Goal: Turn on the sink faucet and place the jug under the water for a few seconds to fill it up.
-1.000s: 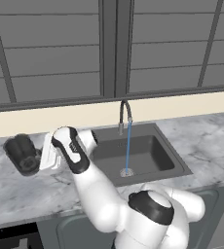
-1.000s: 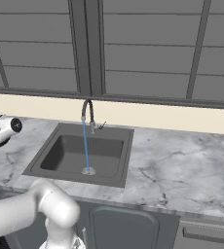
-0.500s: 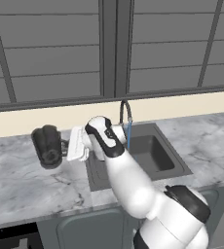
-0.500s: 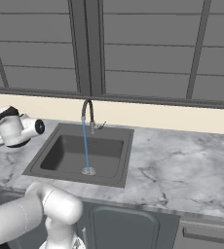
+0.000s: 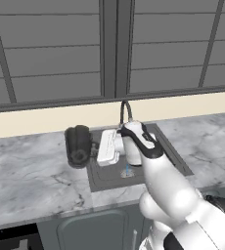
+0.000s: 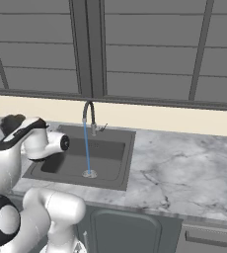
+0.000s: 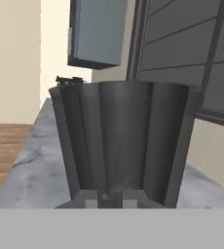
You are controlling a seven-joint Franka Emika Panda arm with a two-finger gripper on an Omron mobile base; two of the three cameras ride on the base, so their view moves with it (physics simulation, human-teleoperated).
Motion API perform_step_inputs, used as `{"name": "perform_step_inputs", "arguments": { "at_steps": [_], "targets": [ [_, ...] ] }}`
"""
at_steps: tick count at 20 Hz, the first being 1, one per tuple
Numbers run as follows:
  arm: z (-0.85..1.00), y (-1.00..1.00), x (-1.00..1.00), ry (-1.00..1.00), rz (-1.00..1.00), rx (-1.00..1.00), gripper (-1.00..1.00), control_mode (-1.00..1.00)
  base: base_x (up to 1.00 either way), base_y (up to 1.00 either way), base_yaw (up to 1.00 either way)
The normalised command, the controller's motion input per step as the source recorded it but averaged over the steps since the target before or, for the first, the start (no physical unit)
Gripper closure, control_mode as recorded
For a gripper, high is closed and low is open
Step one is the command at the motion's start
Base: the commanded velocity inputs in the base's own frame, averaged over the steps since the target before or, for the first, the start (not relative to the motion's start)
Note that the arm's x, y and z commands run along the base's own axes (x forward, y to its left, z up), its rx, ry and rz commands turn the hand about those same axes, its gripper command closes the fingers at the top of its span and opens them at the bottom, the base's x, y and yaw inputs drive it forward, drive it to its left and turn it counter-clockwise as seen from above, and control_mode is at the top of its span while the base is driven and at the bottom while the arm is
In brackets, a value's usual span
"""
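Closed tight on the jug (image 5: 78, 146), the gripper (image 7: 111, 198) carries it in the air at the left edge of the sink (image 6: 113, 173). Over the last second the jug has travelled right from above the counter (image 5: 31, 176) toward the basin. Water (image 6: 87, 148) runs from the sink faucet (image 6: 89, 116), so likely only the last stretch to the stream remains.
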Motion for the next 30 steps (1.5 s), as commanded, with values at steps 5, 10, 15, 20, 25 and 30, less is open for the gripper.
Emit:
{"name": "perform_step_inputs", "arguments": {
  "at_steps": [5,10,15,20,25,30],
  "targets": [
    [-0.06,-0.94,0.0,0.1,-0.11,0.01,1.0,-1.0,0.0,0.0,0.0],
    [-0.1,-0.73,0.03,0.19,-0.08,0.0,1.0,-1.0,0.0,0.0,0.0],
    [-0.2,-0.5,0.19,0.2,0.0,0.0,1.0,-1.0,0.0,0.0,0.0],
    [-0.19,-0.43,0.17,0.13,0.0,0.0,1.0,-1.0,0.0,0.0,0.0],
    [-0.25,-0.52,0.19,0.08,0.0,0.0,1.0,-1.0,0.0,0.0,0.0],
    [-0.18,-0.56,0.31,0.0,0.0,0.01,1.0,-1.0,0.0,0.0,0.0]
  ]
}}
